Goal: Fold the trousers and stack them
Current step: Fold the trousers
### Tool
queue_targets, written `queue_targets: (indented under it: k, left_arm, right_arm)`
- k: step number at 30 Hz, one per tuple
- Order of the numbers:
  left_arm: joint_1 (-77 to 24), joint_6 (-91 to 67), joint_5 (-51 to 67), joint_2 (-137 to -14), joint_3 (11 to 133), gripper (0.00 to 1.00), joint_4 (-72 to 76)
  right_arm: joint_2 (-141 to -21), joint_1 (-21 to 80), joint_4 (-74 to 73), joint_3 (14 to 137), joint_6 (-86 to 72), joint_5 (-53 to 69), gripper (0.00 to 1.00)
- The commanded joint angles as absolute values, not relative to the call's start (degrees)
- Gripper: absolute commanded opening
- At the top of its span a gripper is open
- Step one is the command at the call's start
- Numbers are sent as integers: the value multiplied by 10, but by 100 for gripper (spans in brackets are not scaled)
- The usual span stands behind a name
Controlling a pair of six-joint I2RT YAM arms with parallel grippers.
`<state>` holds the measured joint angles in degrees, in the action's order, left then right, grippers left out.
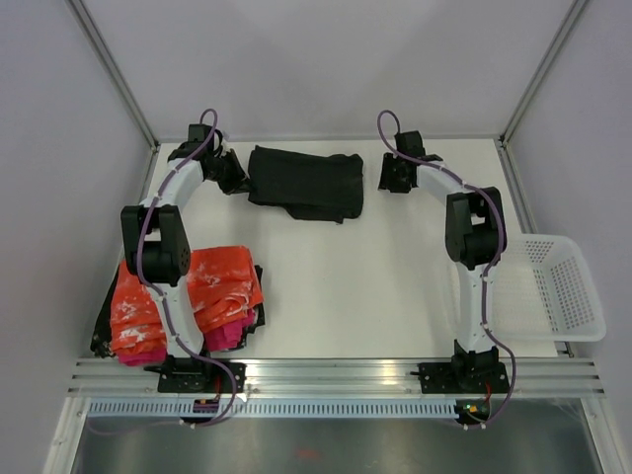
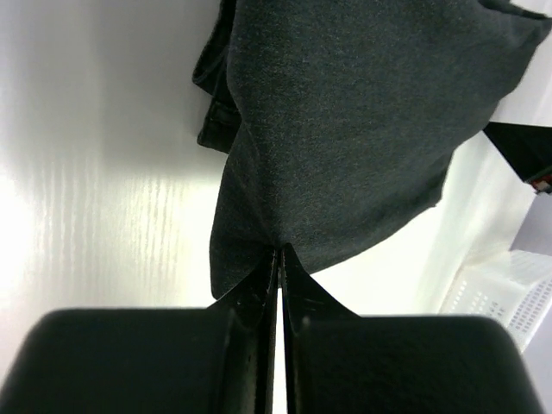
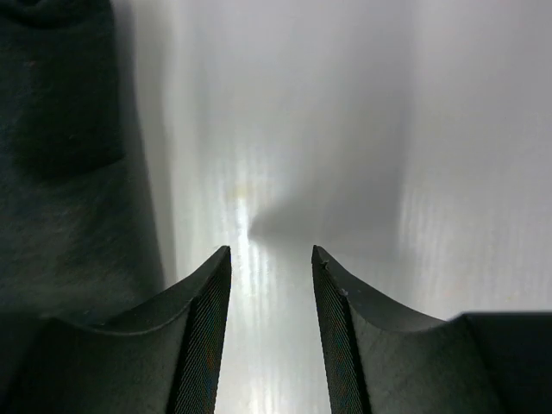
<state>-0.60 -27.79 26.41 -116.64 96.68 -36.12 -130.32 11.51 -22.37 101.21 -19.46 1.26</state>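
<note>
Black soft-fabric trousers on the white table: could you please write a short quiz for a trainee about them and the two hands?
1. True or false: the left hand is shut on an edge of the black soft-fabric trousers.
2. The right hand is: A) shut on the trousers; B) open and empty; C) hidden under the trousers.
3. Fill in: the white plastic basket stands at the robot's ___ side.
Key: 1 true; 2 B; 3 right.
</note>
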Motion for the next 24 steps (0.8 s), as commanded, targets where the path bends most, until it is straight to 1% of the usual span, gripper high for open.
queue_targets:
  k: [1, 2, 3, 4, 5, 6, 10, 13, 17, 19, 24]
  left_arm:
    - [-1, -245, 224, -1136, 943, 2, -348]
    - [-1, -243, 214, -1139, 940, 2, -345]
    - [-1, -237, 201, -1143, 941, 2, -343]
    - [-1, -237, 197, -1149, 944, 2, -339]
    - [-1, -237, 195, -1157, 954, 2, -337]
    - [-1, -237, 193, -1162, 960, 2, -332]
    - [-1, -238, 195, -1187, 1009, 2, -333]
    - [-1, -236, 200, -1204, 1038, 2, -343]
    - [-1, -237, 208, -1203, 1036, 2, -343]
    - [-1, -236, 208, -1201, 1029, 2, -342]
    - [16, -236, 211, -1201, 1024, 2, -339]
  right_arm:
    - [-1261, 134, -222, 1019, -187, 91, 49]
    - [-1244, 141, -211, 1001, -193, 100, 50]
    - [-1224, 146, -198, 957, -199, 108, 52]
    - [-1185, 151, -171, 933, -209, 119, 53]
    - [-1168, 162, -160, 908, -214, 147, 55]
    - [-1138, 170, -147, 870, -215, 158, 58]
    - [-1103, 226, -147, 817, -220, 178, 62]
    - [-1122, 250, -150, 807, -224, 167, 63]
    - [-1174, 262, -160, 845, -259, 129, 63]
    - [-1202, 262, -160, 859, -286, 94, 62]
    - [-1242, 269, -124, 879, -351, 91, 56]
